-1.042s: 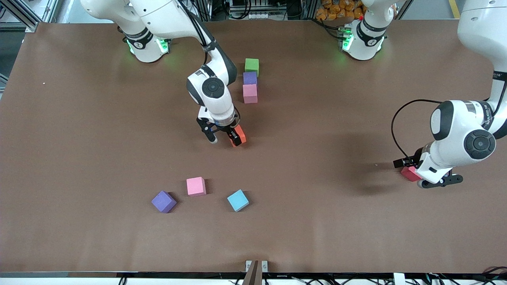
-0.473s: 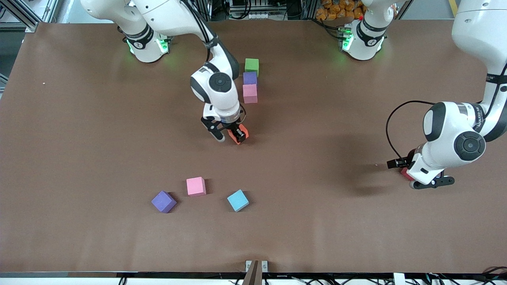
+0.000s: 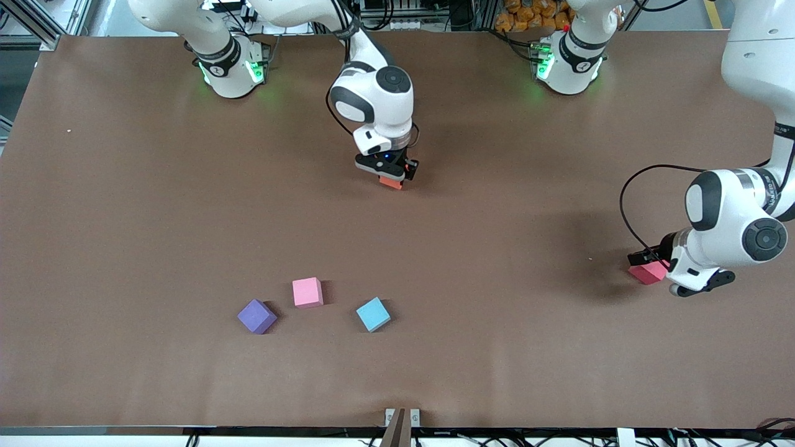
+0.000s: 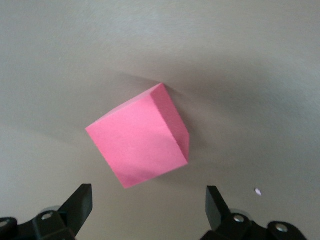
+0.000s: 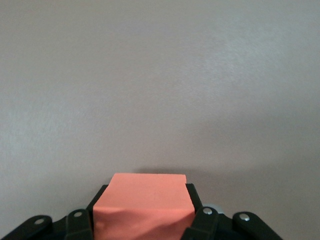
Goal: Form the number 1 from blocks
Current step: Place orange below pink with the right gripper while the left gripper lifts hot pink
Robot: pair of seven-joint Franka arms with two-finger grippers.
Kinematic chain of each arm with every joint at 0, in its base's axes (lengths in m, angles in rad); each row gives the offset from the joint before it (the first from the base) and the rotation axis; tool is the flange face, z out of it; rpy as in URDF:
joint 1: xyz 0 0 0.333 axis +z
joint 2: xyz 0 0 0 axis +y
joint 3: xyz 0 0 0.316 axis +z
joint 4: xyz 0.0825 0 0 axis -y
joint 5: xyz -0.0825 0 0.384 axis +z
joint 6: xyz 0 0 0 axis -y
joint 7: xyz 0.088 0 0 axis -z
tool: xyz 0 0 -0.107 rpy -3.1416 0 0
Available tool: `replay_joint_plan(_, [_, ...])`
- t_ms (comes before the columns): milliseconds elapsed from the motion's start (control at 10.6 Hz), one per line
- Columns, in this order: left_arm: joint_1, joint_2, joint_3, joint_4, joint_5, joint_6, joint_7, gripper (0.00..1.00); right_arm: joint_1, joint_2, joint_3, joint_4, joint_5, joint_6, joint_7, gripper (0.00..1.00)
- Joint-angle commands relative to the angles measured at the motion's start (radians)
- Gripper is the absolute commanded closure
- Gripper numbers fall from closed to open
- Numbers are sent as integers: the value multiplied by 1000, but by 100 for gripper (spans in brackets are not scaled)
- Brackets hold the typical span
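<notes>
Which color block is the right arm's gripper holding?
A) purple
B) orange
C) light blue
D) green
B: the right gripper has its jaws shut on the orange block, which fills the space between them in the right wrist view, while the light blue block and the purple block lie loose on the table.

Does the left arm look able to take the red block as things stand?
Probably yes: the left claw is open, with the red block lying free on the table just ahead of its fingers and nothing between them.
</notes>
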Motion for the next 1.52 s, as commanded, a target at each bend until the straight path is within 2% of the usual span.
replay_joint_plan(0, [-10, 21, 6, 40, -24, -1, -120, 0, -15, -5, 6, -6, -35, -3, -65, 51])
replay_joint_plan(189, [-8, 31, 8, 50, -28, 33, -192, 0, -19, -5, 6, -8, -57, -3, -131, 51])
replay_joint_plan(473, [-8, 47, 21, 49, -28, 79, -203, 0, -16, 9, 6, -6, -69, 9, -179, 51])
replay_joint_plan(852, [-3, 90, 52, 37, -29, 155, -200, 0, -15, 19, 47, -8, -67, 17, -170, 48])
replay_joint_plan(947, [-3, 90, 52, 37, -29, 156, -200, 0, -15, 20, 50, -8, -67, 17, -170, 42])
replay_joint_plan(1042, [-3, 90, 54, 37, -29, 156, -197, 0, -15, 20, 50, -8, -67, 17, -168, 8])
replay_joint_plan(1136, [-3, 98, 54, 37, -29, 156, -189, 11, -15, 16, 50, -10, -67, 16, -167, 0])
replay_joint_plan(1231, [-3, 100, 54, 37, -21, 156, -177, 43, -16, 16, 50, -10, -67, 16, -166, 0])
replay_joint_plan(1326, [-9, 95, 54, 37, -14, 151, -159, 88, -18, 15, 50, -17, -67, 16, -166, 0])
replay_joint_plan(1420, [-16, 87, 46, 38, -12, 133, -149, 100, -22, 9, 50, -19, -67, 16, -166, 0])
